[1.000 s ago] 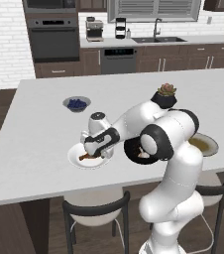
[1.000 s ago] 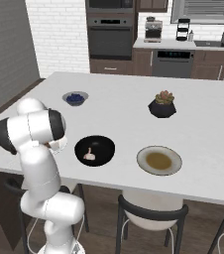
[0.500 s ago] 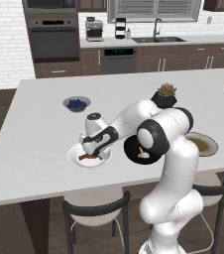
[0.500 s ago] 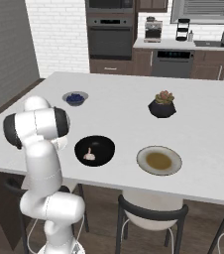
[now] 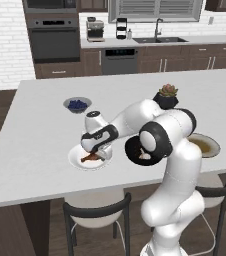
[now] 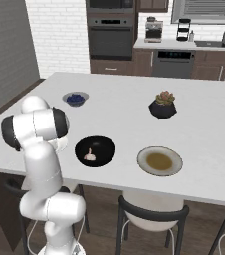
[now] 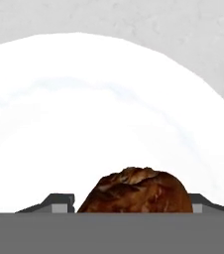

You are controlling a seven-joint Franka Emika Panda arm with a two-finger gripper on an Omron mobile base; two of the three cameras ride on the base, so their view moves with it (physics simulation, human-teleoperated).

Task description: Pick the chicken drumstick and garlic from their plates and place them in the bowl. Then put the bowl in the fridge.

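Two-finger gripper [image 7: 133, 206] sat low over plain white round plate [image 5: 78, 161], fingers apart either side of reddish-brown chicken drumstick [image 5: 91, 157], not clamped. Drumstick lay flat on plate, long axis roughly left-right in left base view. Right base view showed pale garlic bulb [image 6: 89, 156] inside glossy black bowl [image 6: 95, 150].

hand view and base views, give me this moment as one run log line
phase: grasping drumstick | gripper: straddling chicken drumstick on white plate | garlic: in black bowl | fridge step: not begun
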